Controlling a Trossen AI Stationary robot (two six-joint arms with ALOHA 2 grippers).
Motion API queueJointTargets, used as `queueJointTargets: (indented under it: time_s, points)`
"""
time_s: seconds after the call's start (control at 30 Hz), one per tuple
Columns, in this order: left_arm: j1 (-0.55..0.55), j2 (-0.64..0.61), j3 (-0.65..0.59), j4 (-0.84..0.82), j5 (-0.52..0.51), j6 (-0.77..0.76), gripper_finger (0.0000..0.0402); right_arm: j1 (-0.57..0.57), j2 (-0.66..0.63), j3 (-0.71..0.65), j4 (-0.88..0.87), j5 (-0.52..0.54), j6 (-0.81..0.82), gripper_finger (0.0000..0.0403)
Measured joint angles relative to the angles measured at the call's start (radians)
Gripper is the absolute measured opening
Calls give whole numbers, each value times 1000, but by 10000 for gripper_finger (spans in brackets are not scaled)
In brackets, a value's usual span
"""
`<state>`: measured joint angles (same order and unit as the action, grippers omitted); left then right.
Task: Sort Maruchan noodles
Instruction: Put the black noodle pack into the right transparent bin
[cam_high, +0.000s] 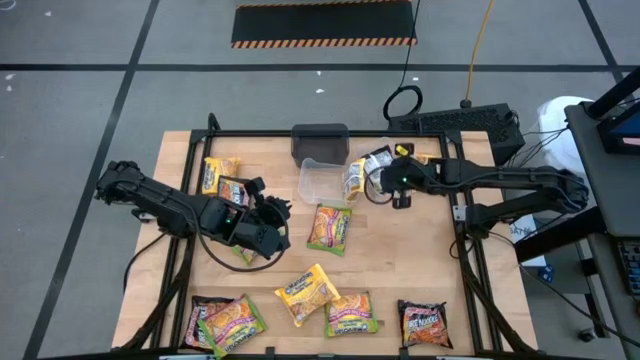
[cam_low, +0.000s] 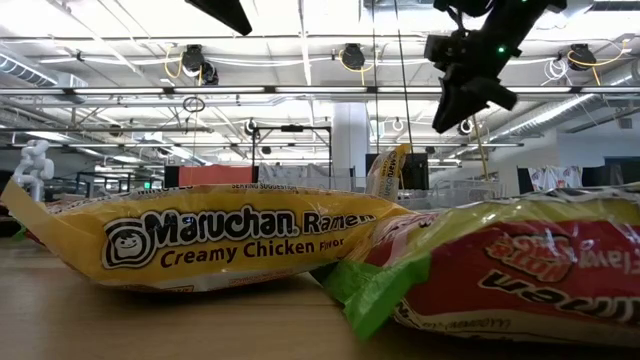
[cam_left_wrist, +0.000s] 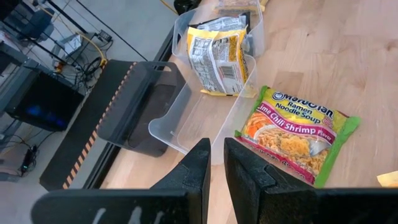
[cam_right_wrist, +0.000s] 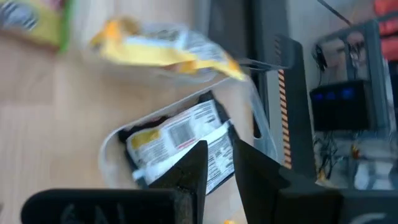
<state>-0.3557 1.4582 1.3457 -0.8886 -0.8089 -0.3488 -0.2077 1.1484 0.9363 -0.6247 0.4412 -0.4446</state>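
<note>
Yellow noodle pkt (cam_low: 215, 245) lies nearest; R gripper (cam_high: 400, 201) raised over tubs, L gripper (cam_high: 272, 232) low, both fingers nearly together, empty.

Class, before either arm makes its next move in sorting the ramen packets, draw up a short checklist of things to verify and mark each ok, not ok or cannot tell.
1. Left gripper empty, fingers nearly together: ok.
2. Right gripper empty, above the clear tub holding a packet: ok.
3. Lime Chili Shrimp packet lies flat beside the empty clear tub, reachable: ok.
4. Yellow packet fully inside its tub: not ok, it leans on the rim.
5. All packets sorted: not ok; the Creamy Chicken packet among others lies loose on the table.
</note>
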Motion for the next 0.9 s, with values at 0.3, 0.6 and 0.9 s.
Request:
queueJointTargets:
  time_s: [0.3, 0.6, 0.9]
  points:
    - [2, 0, 0, 0, 0, 12, 53, -168, 23, 60, 23, -160, 91, 70]
    - [21, 0, 0, 0, 0, 14, 53, -303, 147, 125, 18, -303, 168, 70]
    - [50, 0, 0, 0, 0, 13, 53, -377, 297, 174, 1, -331, 256, 70]
